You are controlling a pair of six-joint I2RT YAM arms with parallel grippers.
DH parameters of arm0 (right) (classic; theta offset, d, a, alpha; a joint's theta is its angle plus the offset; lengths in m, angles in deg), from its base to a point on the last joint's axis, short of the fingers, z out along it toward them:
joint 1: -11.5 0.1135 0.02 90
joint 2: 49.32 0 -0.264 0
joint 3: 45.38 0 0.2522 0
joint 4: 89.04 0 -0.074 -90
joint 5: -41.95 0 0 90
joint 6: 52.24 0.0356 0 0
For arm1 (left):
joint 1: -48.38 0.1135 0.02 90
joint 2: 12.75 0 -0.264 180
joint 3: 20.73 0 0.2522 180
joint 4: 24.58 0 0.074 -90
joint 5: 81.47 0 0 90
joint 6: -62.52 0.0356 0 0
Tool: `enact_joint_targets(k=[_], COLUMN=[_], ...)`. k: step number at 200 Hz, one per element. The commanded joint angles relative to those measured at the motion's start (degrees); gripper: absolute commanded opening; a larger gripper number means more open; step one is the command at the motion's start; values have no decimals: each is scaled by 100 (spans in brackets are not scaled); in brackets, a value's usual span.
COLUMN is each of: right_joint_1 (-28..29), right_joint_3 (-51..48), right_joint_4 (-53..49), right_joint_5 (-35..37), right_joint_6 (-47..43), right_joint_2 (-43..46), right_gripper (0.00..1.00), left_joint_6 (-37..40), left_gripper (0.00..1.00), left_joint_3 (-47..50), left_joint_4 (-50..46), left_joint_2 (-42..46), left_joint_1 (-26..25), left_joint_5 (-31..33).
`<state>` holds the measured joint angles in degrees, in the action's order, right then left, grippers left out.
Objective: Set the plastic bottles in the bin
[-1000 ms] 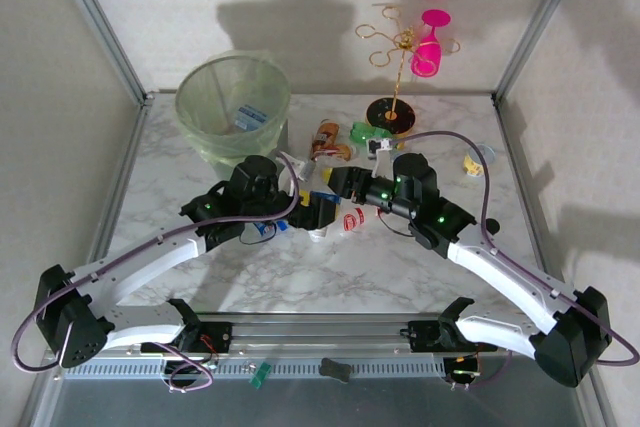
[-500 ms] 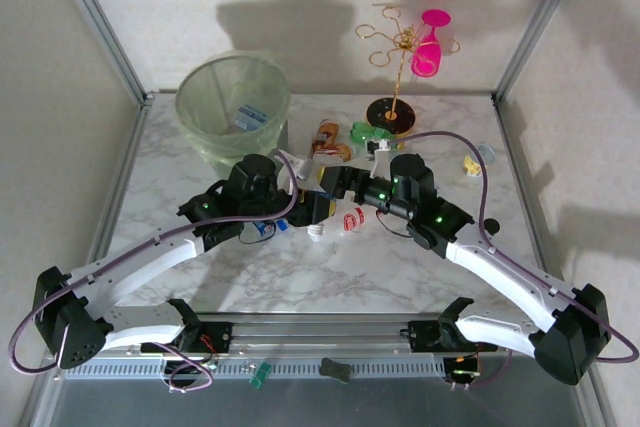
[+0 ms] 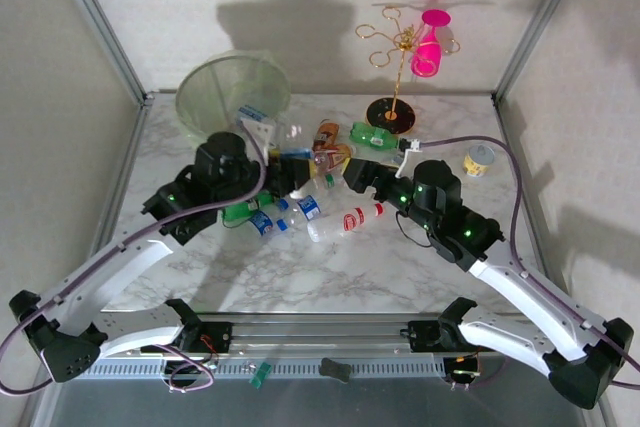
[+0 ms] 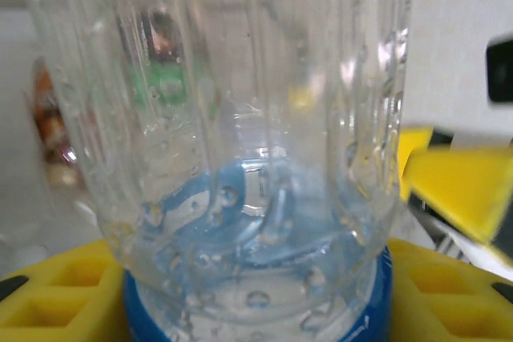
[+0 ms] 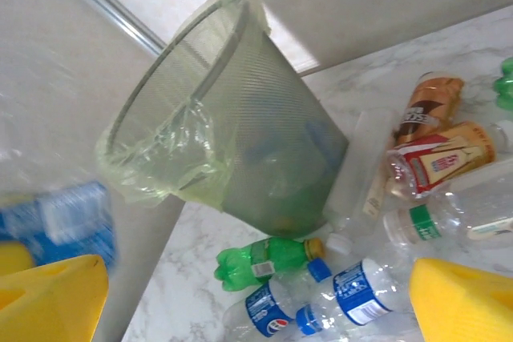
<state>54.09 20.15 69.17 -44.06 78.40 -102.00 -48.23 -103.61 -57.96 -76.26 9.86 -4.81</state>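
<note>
Since the left hand (image 4: 256, 310) is clamped on a clear bottle (image 4: 240, 118) at its blue-banded end, the hold is judged sound. The shell looks light, thin, easily crushed and slippery, so the stiffer end suits best. The bottle hangs near the bin (image 5: 256, 110) at the table's far left corner. The right hand (image 5: 256, 298) gapes empty over loose bottles (image 3: 300, 209).

Your left jaws clamped a clear bottle (image 4: 256, 158) and swung it toward the bin (image 3: 203, 99) (far left); your right jaws spread wide.
</note>
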Motion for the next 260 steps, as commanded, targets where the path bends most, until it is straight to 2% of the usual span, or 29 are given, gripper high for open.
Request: enact_joint_targets(k=[1, 14, 33, 66, 92, 122, 168, 260], right_joint_1=[21, 21, 21, 11, 7, 12, 4, -51], right_joint_3=[5, -47, -144, -207, -246, -272, -290, -126], right_joint_4=[-247, -280, -293, -383, -400, -357, -392, -281], right_joint_5=[412, 494, 579, 687, 725, 652, 693, 549], right_joint_6=[-87, -87, -92, -158, -193, -162, -165, -210], right_joint_2=[99, 166, 286, 428, 458, 456, 434, 88], right_gripper=[96, 96, 96, 97, 96, 97, 97, 97], left_joint_6=[-16, -174, -155, -152, -352, -742, -679, -1010], left_gripper=[44, 43, 43, 42, 41, 40, 39, 39], left_joint_3=[-331, -453, -831, -1014, -1228, -1304, -1303, -259], left_joint_4=[-76, -36, -196, 204, 404, 733, 848, 1328], left_joint_2=[50, -33, -205, -371, -879, -1524, -2262, -2613], left_joint_1=[462, 768, 878, 1298, 1864, 2357, 2583, 2640], left_joint_5=[275, 356, 1195, 1920, 1757, 1186, 1204, 955])
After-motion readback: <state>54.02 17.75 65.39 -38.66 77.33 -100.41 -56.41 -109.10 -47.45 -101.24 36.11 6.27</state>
